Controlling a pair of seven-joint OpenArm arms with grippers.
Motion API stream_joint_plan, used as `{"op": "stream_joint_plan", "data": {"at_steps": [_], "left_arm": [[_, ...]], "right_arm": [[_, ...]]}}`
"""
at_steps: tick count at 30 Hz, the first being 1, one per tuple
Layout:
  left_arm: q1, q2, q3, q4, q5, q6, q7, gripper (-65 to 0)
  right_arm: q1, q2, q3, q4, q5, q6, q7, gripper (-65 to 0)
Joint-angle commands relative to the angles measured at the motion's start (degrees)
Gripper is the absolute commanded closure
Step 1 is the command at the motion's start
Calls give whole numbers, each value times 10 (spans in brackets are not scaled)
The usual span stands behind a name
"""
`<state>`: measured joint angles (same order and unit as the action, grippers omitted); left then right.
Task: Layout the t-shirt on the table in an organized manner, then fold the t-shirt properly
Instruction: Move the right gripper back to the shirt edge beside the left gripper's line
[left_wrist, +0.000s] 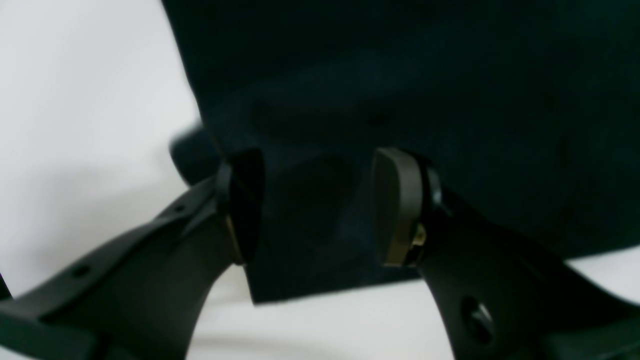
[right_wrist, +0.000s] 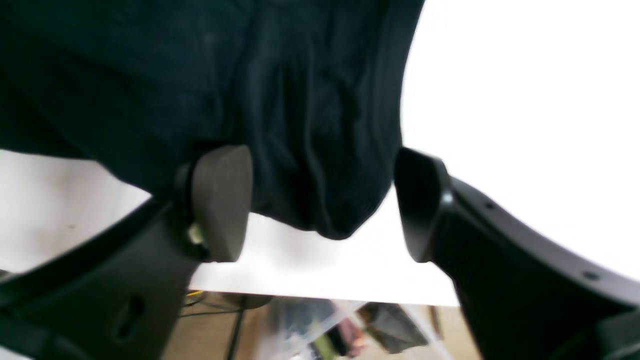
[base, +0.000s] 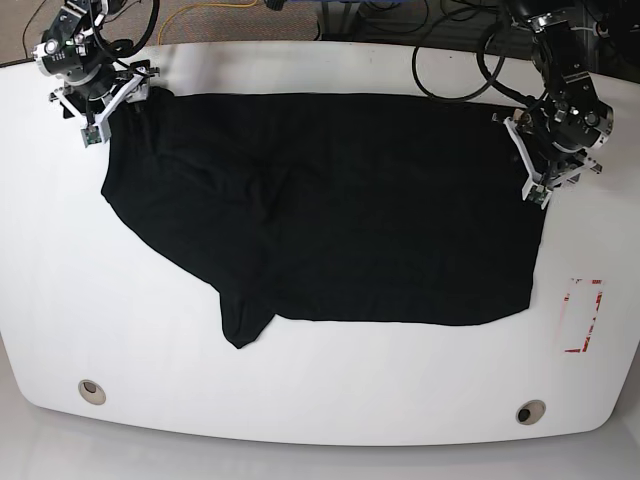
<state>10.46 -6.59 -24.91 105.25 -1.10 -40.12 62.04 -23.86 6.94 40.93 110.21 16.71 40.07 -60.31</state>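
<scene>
The black t-shirt (base: 350, 200) lies spread on the white table (base: 350, 410), with a narrow flap pointing toward the front edge. At the shirt's far left corner is my right gripper (base: 100, 120). In its wrist view that gripper (right_wrist: 322, 200) is open, its pads either side of a wrinkled bulge of the t-shirt (right_wrist: 200, 75) near the table (right_wrist: 525, 100) edge. My left gripper (base: 535, 185) sits at the shirt's right edge. In its wrist view it (left_wrist: 317, 200) is open astride a flat corner of the t-shirt (left_wrist: 400, 75) on the table (left_wrist: 75, 100).
A red-outlined rectangle mark (base: 583, 316) lies right of the shirt. Two round grommet holes (base: 91, 391) (base: 530, 411) sit near the front edge. Cables (base: 450, 50) run behind the table. Blurred clutter on the floor (right_wrist: 325, 330) shows below the table edge.
</scene>
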Motion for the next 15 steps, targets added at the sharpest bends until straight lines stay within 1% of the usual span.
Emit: {"op": "stream_joint_plan", "data": {"at_steps": [1,9,13,15], "left_arm": [[-9,-7,-12,9,1,1,-10,-319],[-14,-8,-44,4,1,1,-11,-319],[-21,-8,-56,1,1,1,-11,-319],[-24,-14,-67,0,1,1,-11,-319]], "right_arm": [[0,5,3,-21,5,-1,20,-474],[3,8,2,-85,6,-1,63,-482],[3,8,2,-98,6,-1,67,-479],[3,8,2,-99,6,-1,67,-465]]}}
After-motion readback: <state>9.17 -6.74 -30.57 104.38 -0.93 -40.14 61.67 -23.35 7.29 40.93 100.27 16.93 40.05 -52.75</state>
